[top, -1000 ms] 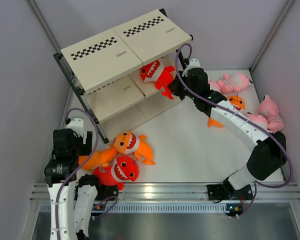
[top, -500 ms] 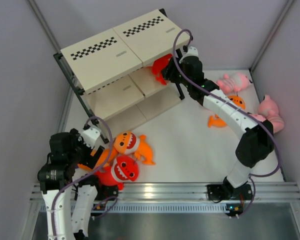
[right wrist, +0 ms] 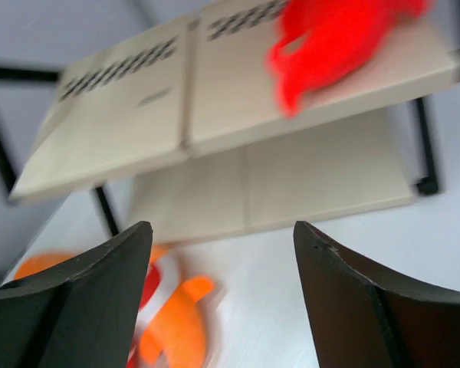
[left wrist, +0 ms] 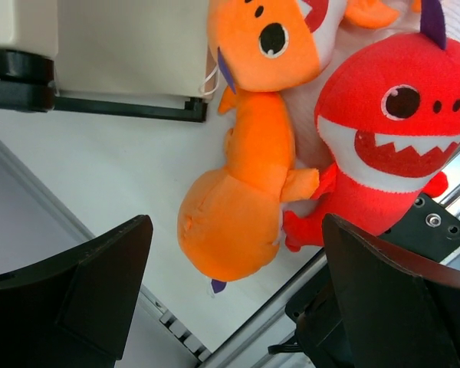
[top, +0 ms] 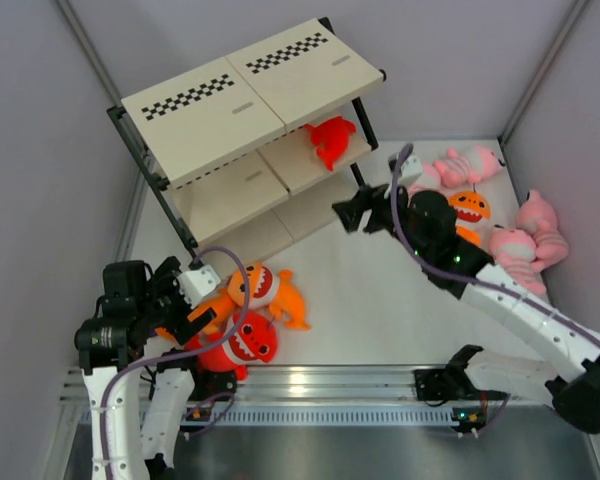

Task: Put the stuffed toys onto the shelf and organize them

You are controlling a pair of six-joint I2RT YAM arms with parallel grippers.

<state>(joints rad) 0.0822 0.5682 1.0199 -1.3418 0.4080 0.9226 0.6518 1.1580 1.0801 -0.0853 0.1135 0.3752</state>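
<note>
We see the small red plush shark (top: 330, 140) lying at the right end of the middle board of the black-framed, beige-boarded three-tier shelf (top: 235, 100); the right gripper (top: 352, 215) has let it go and drawn back, spread and empty; the left gripper (left wrist: 238, 222), wide open, has swung over the orange plush shark (left wrist: 241, 199) near the white tabletop's (top: 380, 290) near-left corner.

shelf (top: 250, 90): three beige boards, black frame, checkered top edge
small red shark (top: 330, 138): lying on shelf's middle board, right end
orange sharks (top: 265, 290), big red shark (top: 242, 342): heaped before shelf's left end
pink plush animals (top: 465, 163), third orange shark (top: 470, 208): right of shelf
</note>
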